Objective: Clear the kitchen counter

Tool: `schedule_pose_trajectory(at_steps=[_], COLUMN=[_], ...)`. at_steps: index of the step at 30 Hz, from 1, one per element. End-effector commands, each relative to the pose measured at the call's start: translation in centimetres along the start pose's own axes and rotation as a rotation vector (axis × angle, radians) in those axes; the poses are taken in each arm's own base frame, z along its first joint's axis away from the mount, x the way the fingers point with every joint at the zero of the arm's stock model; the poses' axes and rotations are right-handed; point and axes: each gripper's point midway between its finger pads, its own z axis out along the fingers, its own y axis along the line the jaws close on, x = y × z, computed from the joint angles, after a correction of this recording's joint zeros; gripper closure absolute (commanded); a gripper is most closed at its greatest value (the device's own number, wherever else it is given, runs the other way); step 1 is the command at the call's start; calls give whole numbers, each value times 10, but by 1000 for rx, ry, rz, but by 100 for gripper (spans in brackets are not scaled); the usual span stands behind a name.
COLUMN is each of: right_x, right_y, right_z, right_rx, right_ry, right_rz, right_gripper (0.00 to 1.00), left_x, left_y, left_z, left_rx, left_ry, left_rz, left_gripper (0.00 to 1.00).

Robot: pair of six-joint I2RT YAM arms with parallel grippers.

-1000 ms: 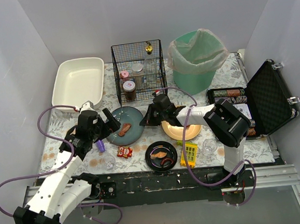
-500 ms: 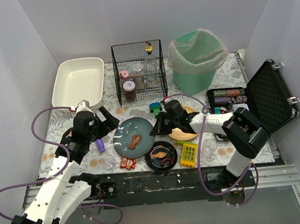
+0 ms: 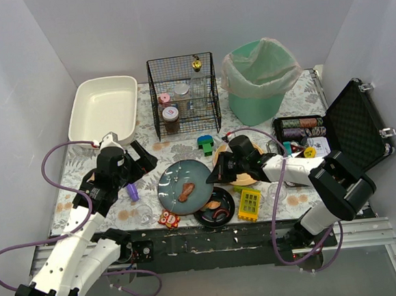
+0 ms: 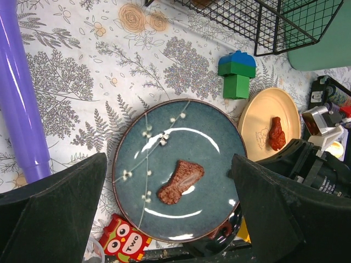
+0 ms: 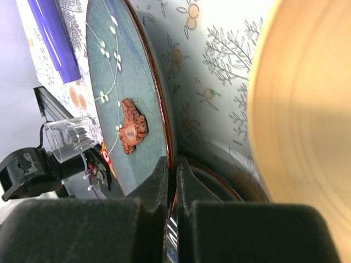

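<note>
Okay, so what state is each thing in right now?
left gripper: open, holding nothing.
right gripper: shut on the blue plate rim.
blue plate: carrying one piece of meat, edge over the black plate.
black case: lid open.
white tub: empty.
green bin: bag-lined.

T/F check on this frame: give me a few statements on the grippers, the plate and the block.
1. The right gripper is shut on the blue plate at its rim. True.
2. The left gripper is clamped on a tube. False: it is open, holding nothing.
3. A brown piece of meat lies on the blue plate. True.
4. The green block sits in the white tub. False: it stands on the kitchen counter beside the wire cage.
</note>
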Motion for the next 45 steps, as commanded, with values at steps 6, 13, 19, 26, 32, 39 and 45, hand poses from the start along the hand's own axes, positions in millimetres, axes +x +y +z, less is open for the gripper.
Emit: schedule_pose_trajectory(at_steps=[6,13,19,26,32,39,45], right_x=[-21,-28,-37,-42,-44,-44,-43], right_y=[60,70,80,83,91,100,102], right_z=[-48,-68,-88,-108,-121,-136,-142], right_rx=[-296,-335,-384,-425,-459,-494,-500], right_ry=[-70,-106,-142,-167,-180,-199,-202], right_rz=[-18,-33,-17,8,12,17,17], right_gripper=[99,99,99,99,99,99,99], left_x=[-8,-1,4,3,19,26,30], left_y=[-9,-14,-20,-36,-63,-64,-76], left_z=[-1,5,6,0,-6,-7,-13], left_rx=[46,81,128,207,390,431,512], left_ry=[-29,-10,1,14,82,96,118], left_rz=[0,-6,-32,-47,-57,-40,-31], left_gripper=[2,2,2,2,5,16,30])
